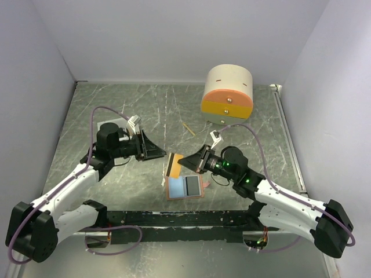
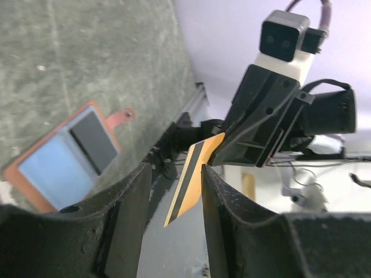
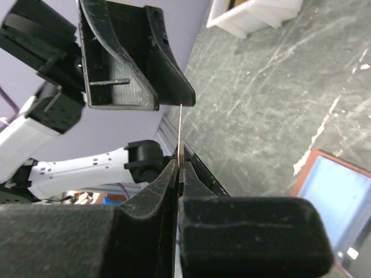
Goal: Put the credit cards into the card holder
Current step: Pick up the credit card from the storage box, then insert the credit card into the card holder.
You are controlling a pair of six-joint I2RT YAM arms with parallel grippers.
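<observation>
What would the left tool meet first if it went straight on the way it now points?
The gold-yellow card. It already stands between the open jaws of the left tool and is held by the right tool. Close behind the card comes the right tool itself, though the depth between them is hard to judge.

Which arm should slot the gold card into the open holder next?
Right: the right pincer is shut on the gold card, close to the open card holder; the left pincer stands open.
</observation>
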